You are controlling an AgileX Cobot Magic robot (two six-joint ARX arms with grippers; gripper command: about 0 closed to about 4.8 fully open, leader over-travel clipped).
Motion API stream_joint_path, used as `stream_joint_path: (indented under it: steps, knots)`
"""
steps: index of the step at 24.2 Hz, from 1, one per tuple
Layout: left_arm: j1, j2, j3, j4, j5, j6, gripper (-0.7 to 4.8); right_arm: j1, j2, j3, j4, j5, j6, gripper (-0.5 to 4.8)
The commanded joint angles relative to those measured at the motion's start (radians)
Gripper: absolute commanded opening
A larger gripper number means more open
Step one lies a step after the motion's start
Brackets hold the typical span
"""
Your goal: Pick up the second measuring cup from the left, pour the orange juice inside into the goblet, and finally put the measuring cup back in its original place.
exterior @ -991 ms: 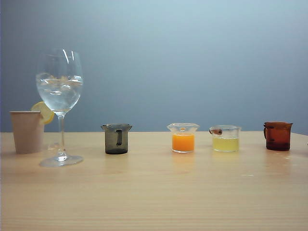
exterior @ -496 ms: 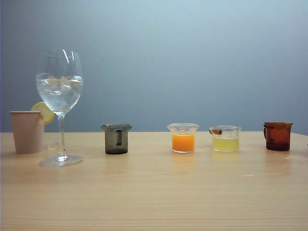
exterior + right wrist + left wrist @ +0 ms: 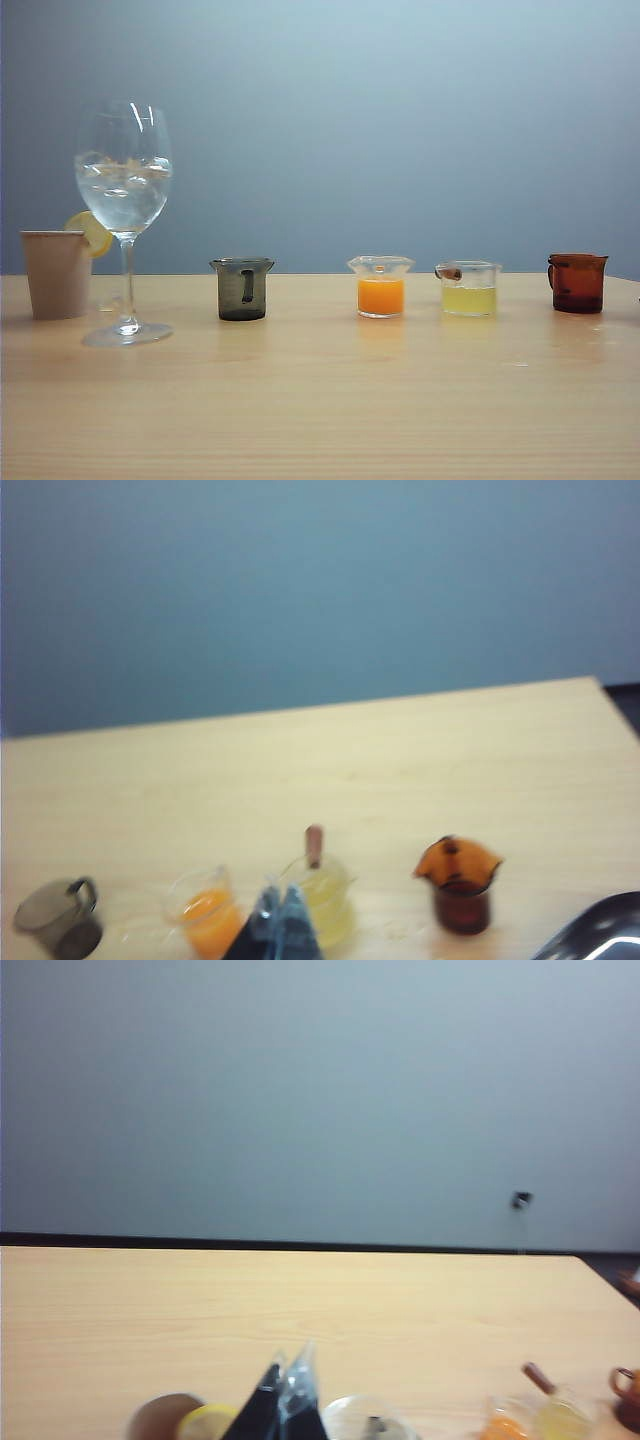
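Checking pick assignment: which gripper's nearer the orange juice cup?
Right. The right gripper is raised high, roughly in line with the orange juice cup; the left gripper, also raised, lines up nearer the goblet, farther off it.

Stood against a plain blue-grey wall (image 3: pixel 400 130), lighter toward the upper middle and dimmer at the left edge. Carried a soft, even light with faint reflections on the pale wood-grain bench (image 3: pixel 320 400). Ran edge to edge across the exterior view. Showed a dark strip (image 3: pixel 250 1244) along the bench's far edge and a small dark fixture (image 3: pixel 521 1199) on the wall.
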Motion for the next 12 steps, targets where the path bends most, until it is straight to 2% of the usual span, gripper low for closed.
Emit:
stream_joint_path:
  steps: [1, 2, 4, 8, 11, 12]
  knots:
    - [-0.059, 0.04, 0.025, 0.014, -0.016, 0.002, -0.05, 0.151, 0.067, 0.005, 0.086, 0.142, -0.002, -0.03]
    - [-0.099, 0.056, 0.025, 0.011, -0.035, 0.02, -0.05, 0.239, 0.124, 0.005, 0.145, 0.187, -0.008, -0.03]
    - [-0.188, 0.089, 0.024, -0.003, -0.071, 0.052, -0.05, 0.336, 0.225, 0.003, 0.232, 0.252, -0.013, -0.03]
    - [-0.334, 0.128, 0.024, -0.007, -0.175, 0.063, -0.05, 0.391, 0.378, -0.024, 0.388, 0.246, -0.014, -0.03]
    - [-0.427, 0.159, 0.024, -0.007, -0.19, 0.09, -0.05, 0.429, 0.491, -0.034, 0.468, 0.251, -0.01, -0.03]
    - [-0.487, 0.185, 0.024, -0.007, -0.191, 0.096, -0.05, 0.446, 0.568, -0.033, 0.517, 0.266, -0.007, -0.03]
